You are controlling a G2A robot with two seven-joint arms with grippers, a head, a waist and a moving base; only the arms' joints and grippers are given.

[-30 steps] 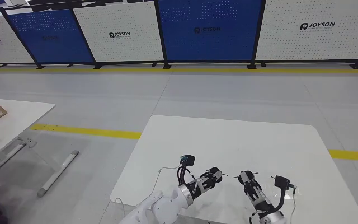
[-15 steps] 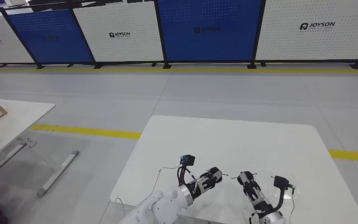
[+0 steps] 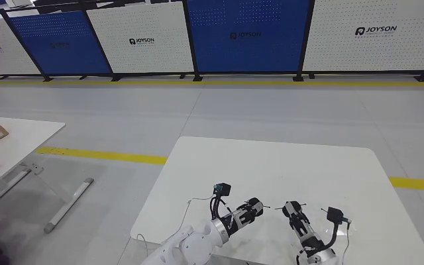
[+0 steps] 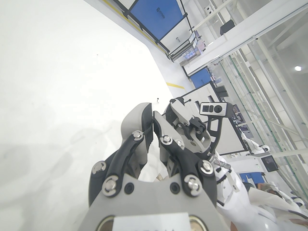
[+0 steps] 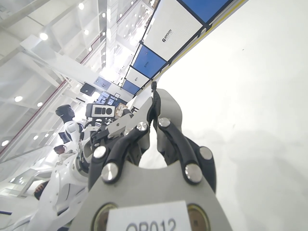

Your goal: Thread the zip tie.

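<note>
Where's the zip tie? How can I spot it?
Find the big white table and look at its near edge. On the right gripper, the fingers are pinched shut, and the zip tie is the tiny black bit poking past their tips, dark against the white table.

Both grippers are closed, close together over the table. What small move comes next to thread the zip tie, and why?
Probably nudge the right gripper toward the left gripper and line up the tips. Both are shut, a short black end of the zip tie pokes from the right one, and a gap separates them.
</note>
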